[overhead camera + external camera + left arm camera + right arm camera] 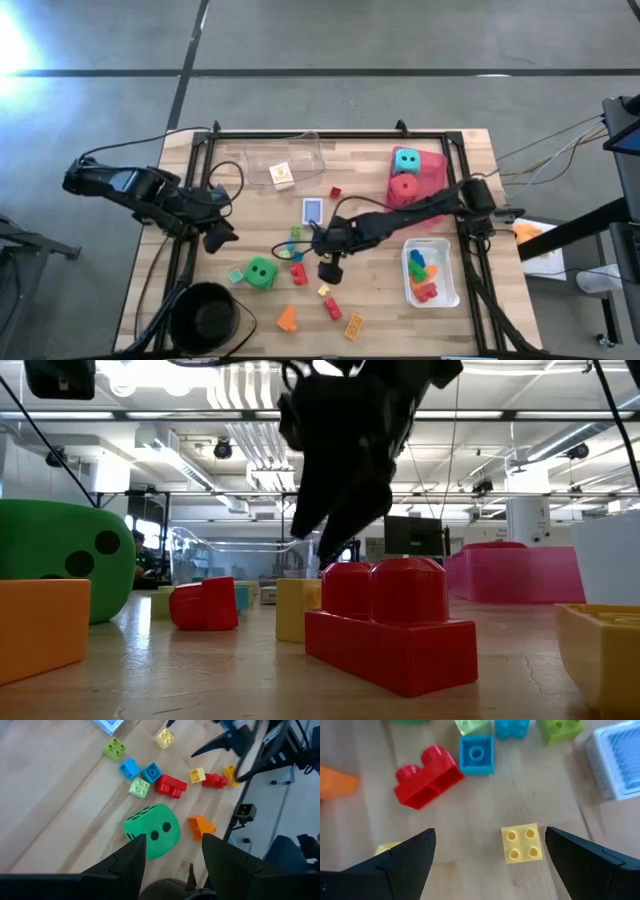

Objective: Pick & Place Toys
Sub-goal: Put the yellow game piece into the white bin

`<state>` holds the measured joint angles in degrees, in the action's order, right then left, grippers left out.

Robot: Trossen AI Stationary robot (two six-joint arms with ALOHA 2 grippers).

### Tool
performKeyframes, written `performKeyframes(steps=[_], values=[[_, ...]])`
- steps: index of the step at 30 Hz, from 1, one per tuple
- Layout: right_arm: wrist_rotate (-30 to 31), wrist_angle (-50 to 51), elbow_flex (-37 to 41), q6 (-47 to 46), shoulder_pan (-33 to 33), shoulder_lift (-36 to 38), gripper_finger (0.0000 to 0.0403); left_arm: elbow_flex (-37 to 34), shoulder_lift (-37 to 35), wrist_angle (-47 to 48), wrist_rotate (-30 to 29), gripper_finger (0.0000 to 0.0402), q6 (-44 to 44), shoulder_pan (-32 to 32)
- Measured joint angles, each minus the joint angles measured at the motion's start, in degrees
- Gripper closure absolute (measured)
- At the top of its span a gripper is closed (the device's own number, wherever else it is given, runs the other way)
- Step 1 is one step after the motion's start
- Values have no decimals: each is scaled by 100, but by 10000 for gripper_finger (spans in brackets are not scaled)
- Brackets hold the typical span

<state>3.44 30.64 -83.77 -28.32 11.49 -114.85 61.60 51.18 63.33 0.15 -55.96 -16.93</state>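
Observation:
My right gripper hangs open over the middle of the table. In its wrist view a yellow four-stud brick lies flat on the wood below the gap between the fingers, untouched. A red brick, a blue brick and the blue card box lie beyond it. My left gripper is open at the table's left, high above the wood, touching nothing. The teal die and red die sit in the pink tray.
A white tray with several bricks stands at the right. A clear tray stands at the far middle. A black bowl stands at the near left. Orange, red and yellow bricks lie near the front edge.

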Motion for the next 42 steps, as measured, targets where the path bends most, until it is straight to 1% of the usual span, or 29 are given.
performKeyframes(steps=[6, 12, 17, 22, 25, 39, 42], values=[[-15, 38, 0, 145, 0, -282, 34, 0, 0, 69, -10, 205, 1, -28], [282, 43, 0, 389, -2, -303, 34, 0, 0, 83, -13, 205, -1, -28], [275, 88, 35, 793, -13, -298, 34, 0, 0, 81, -14, 205, -3, -28], [192, 64, 38, 970, -23, -394, 34, 0, 0, 81, -15, 205, -25, -26], [107, 85, 32, 991, -43, -499, 34, 0, 0, 83, -26, 205, -95, -26], [182, 88, 55, 1051, -103, -527, 35, 0, 0, 79, -58, 205, -154, -26], [239, 87, 55, 1051, -103, -527, 48, 0, 0, 79, -58, 205, -154, -26]])
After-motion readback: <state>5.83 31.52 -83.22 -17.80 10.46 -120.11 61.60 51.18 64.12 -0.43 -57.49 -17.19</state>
